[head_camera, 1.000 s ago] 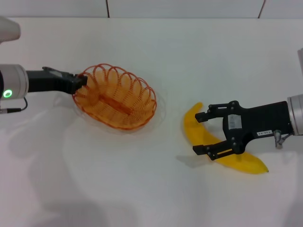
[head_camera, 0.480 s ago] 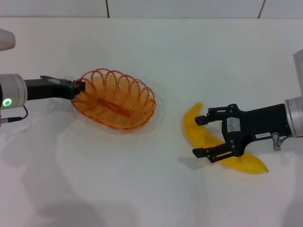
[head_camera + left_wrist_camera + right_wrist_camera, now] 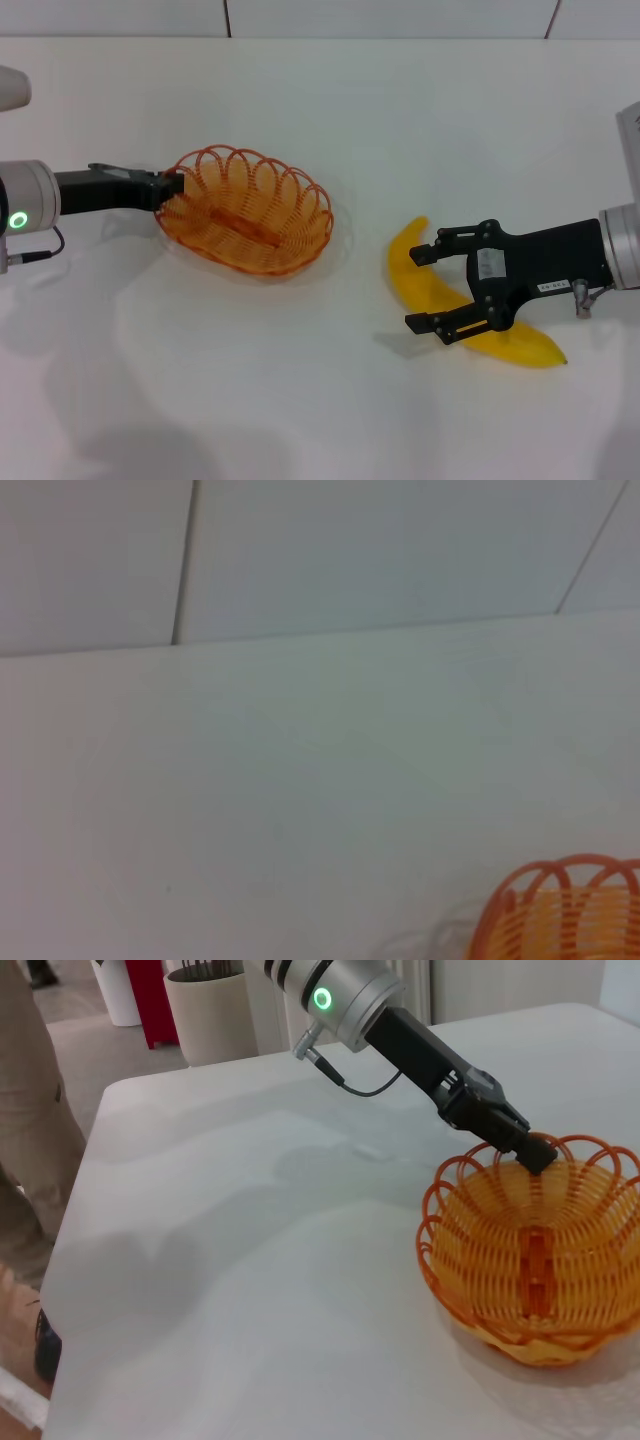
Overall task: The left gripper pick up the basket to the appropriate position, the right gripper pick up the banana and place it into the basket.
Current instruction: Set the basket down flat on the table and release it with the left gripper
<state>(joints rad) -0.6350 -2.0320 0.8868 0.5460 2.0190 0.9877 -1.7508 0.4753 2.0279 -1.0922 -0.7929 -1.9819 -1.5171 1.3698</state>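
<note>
The orange wire basket (image 3: 245, 212) rests on the white table left of centre. My left gripper (image 3: 170, 188) comes in from the left and is shut on its far-left rim. In the right wrist view the basket (image 3: 535, 1260) shows with the left gripper (image 3: 527, 1147) pinching its far rim. A bit of rim (image 3: 560, 905) appears in the left wrist view. The yellow banana (image 3: 408, 272) lies at the right. My right gripper (image 3: 418, 287) is open, its fingers straddling the banana's middle, the lower finger lying across it.
The white table (image 3: 320, 400) runs wide around both objects, with a wall seam behind. In the right wrist view a person's leg (image 3: 25, 1120) stands off the table's edge, and bins (image 3: 205, 1005) sit on the floor beyond.
The basket has shifted slightly with the left gripper. The right gripper has stayed nearly still over the banana.
</note>
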